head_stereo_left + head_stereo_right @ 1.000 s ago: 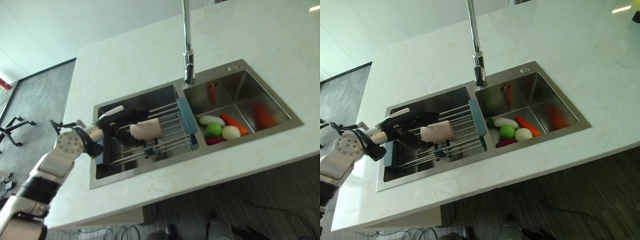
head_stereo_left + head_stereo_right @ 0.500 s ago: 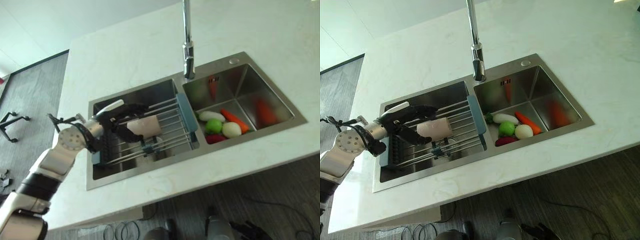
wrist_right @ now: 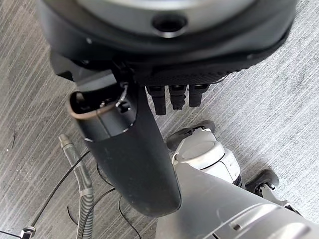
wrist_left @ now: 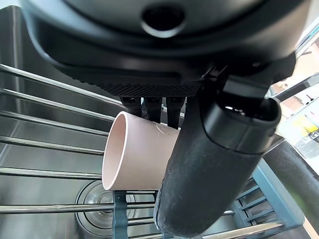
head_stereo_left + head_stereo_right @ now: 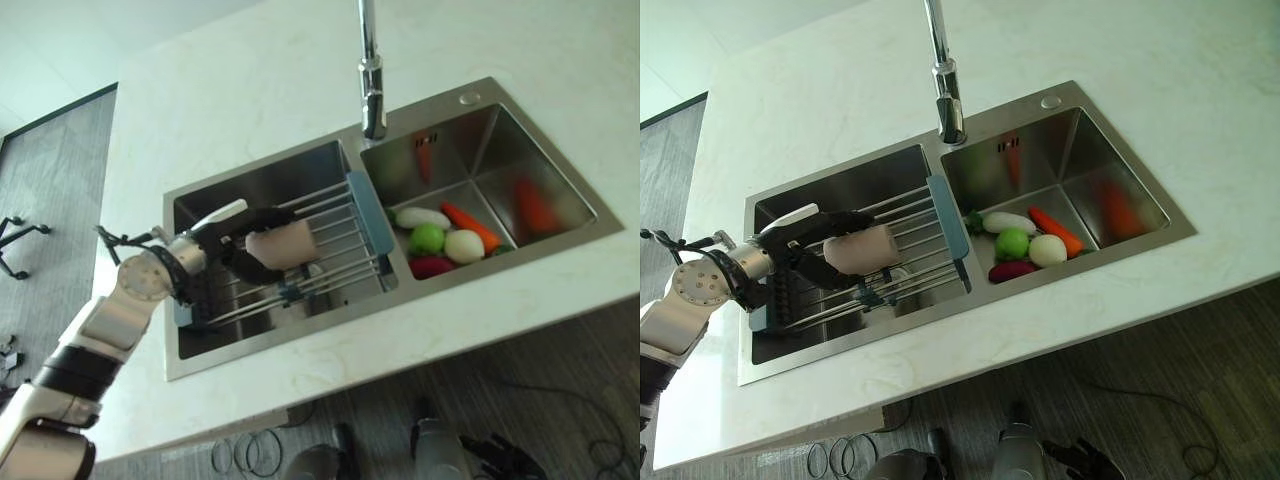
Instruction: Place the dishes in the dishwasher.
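Observation:
A pale pink cup (image 5: 282,244) lies on its side between my left hand's open fingers, on the wire rack (image 5: 342,228) that spans the left sink basin (image 5: 258,182). In the left wrist view the thumb (image 4: 214,164) crosses the front of the cup (image 4: 137,155) and the fingers reach behind it, with the open mouth facing left. The rack's steel bars and blue end piece (image 5: 949,232) run under the cup. My right hand (image 3: 129,149) hangs over the grey floor, thumb straight, holding nothing.
The right basin (image 5: 545,165) holds a carrot (image 5: 470,226), a green fruit (image 5: 427,238), a white radish (image 5: 421,216) and other vegetables. A tall steel faucet (image 5: 371,90) rises behind the divider. White marble counter (image 5: 250,90) surrounds the sink.
The camera has shifted, so the whole sink sits higher and further left in the picture. My left hand is still open around the cup on the rack, nearly unmoved.

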Available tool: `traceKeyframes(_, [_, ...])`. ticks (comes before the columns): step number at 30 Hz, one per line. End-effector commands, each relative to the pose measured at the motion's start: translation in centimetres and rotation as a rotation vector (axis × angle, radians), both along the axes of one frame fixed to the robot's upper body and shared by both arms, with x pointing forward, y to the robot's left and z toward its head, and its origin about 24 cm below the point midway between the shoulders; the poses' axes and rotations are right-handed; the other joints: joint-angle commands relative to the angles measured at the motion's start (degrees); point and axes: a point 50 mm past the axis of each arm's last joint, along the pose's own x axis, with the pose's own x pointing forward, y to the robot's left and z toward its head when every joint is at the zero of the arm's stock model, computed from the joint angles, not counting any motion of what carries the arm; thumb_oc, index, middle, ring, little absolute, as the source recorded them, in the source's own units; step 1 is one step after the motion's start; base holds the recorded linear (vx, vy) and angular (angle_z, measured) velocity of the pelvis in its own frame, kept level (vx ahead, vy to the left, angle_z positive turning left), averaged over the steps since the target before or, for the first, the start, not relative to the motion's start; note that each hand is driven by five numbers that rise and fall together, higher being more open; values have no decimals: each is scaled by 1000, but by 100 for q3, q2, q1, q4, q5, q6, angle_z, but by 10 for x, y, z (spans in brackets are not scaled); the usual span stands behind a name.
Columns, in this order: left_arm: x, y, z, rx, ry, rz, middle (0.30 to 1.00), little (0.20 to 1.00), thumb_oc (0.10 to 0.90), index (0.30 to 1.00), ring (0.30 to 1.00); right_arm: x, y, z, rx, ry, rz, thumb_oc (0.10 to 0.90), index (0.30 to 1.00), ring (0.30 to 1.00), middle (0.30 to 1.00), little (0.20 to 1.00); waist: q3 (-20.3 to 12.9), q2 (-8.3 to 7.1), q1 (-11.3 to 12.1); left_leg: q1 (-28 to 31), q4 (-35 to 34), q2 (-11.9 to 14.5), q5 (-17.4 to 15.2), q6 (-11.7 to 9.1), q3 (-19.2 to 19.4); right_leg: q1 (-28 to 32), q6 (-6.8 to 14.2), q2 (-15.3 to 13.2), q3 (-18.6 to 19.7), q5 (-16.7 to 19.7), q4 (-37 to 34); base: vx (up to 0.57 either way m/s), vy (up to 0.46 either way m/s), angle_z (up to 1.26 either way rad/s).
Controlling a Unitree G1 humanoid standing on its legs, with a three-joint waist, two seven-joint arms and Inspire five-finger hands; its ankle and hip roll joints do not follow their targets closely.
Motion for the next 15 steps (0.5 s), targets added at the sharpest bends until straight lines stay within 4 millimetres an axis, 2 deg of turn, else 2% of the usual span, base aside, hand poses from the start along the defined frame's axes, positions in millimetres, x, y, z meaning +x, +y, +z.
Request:
traceKeyframes(1, [6, 5, 51, 55, -212, 42, 900, 900, 800, 900, 900, 3, -7, 5, -14, -56, -10, 800, 900, 900, 900, 900, -273, -96, -128, -493, 636, 180, -500, -146, -539, 368, 655, -504, 101, -603, -85, 0, 0, 0])
traceKeyframes(9, [5, 7, 50, 82, -253, 75, 900, 900, 800, 900, 900, 7, -7, 7, -14, -84, -1, 800, 900, 900, 900, 900, -147, -101, -130, -559, 636, 148, -501, -125, -567, 298, 669, -530, 124, -572, -85, 0, 0, 0])
traceKeyframes(15, [5, 7, 53, 146, -307, 87, 900, 900, 800, 900, 900, 19, -8, 12, -16, -127, 21, 800, 900, 900, 900, 900, 27, -91, -140, -682, 636, 108, -492, -122, -605, 169, 696, -569, 162, -526, -85, -14, 21, -3])
